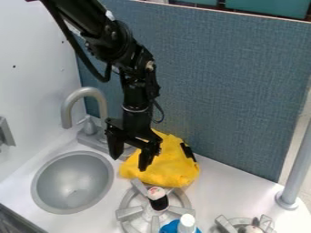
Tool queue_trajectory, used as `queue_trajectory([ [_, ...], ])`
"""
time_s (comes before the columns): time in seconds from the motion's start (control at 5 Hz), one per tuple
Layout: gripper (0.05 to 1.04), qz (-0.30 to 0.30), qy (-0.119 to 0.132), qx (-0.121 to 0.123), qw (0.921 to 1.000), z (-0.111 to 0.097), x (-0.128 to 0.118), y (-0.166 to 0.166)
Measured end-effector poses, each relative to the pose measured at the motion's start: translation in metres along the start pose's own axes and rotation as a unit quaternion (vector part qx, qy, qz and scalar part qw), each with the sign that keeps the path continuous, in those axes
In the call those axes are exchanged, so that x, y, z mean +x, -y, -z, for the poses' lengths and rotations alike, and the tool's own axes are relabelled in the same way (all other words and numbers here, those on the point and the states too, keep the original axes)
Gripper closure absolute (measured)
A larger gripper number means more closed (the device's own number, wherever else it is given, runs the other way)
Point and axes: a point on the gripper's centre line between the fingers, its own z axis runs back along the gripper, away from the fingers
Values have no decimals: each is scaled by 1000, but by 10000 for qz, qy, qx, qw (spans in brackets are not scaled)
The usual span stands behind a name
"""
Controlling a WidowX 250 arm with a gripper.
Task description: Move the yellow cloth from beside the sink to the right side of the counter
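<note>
The black gripper [129, 160] hangs open with its fingers spread, between the faucet and a yellow cloth. One finger stands toward the sink side; the other is in front of the cloth's left part, and whether it touches the cloth I cannot tell. Nothing is seen between the fingers. The crumpled yellow cloth [172, 166], with a black patch at its right edge, lies on the white counter against the blue-grey back panel, behind the left burner.
Left are a grey round sink [72, 182] and a curved faucet [85, 93]. A burner [129, 212] at front bears a small dark bottle [158, 200]; a blue, white-capped bottle [187, 223] stands nearby. A second burner [226, 225] and a grey post [298, 168] are right.
</note>
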Motion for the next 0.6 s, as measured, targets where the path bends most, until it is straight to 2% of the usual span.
queue_trajectory([
  [0.2, 83, 8, -176, -9, 9998, 11, -4, 1],
  [0.6, 83, 28, -110, -28, 9999, 18, 41, 0],
])
